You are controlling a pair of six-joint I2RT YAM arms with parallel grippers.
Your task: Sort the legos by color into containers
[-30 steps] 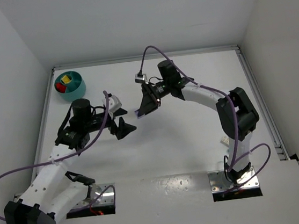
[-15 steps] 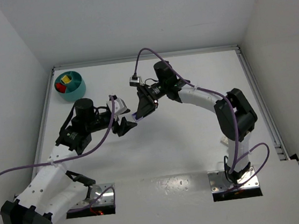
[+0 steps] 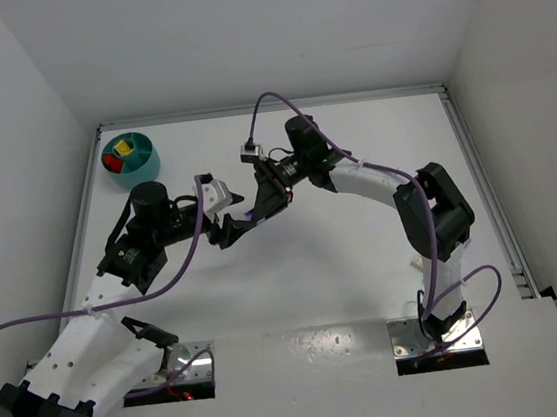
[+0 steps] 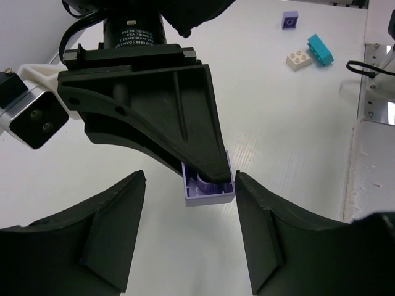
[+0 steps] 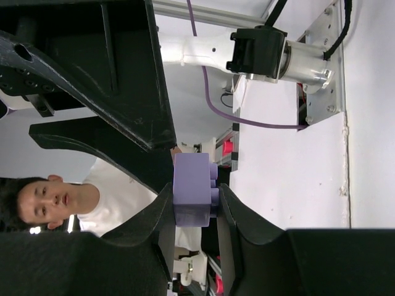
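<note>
A purple lego (image 5: 192,191) is pinched between the fingers of my right gripper (image 5: 194,197), which is shut on it in mid-air over the table's middle (image 3: 256,209). My left gripper (image 4: 190,185) faces it with its jaws open on either side of the same purple lego (image 4: 210,188). The right finger stands close against the brick and the left finger is well apart from it. The two grippers meet tip to tip in the top view, left gripper (image 3: 237,225) below and left. The teal container (image 3: 148,168) sits at the far left with a red lego (image 3: 112,163) and a yellow lego (image 3: 124,145) in separate compartments.
A small purple lego (image 4: 289,20), a cream brick (image 4: 300,58) and a cyan lego (image 4: 320,49) lie on the white table beyond the grippers. A metal plate (image 4: 370,154) runs along the table's edge. White walls enclose the table.
My left gripper has moved right and up to the right gripper's tips, and its jaws have narrowed around the purple lego. The right gripper has shifted slightly left, still holding the brick.
</note>
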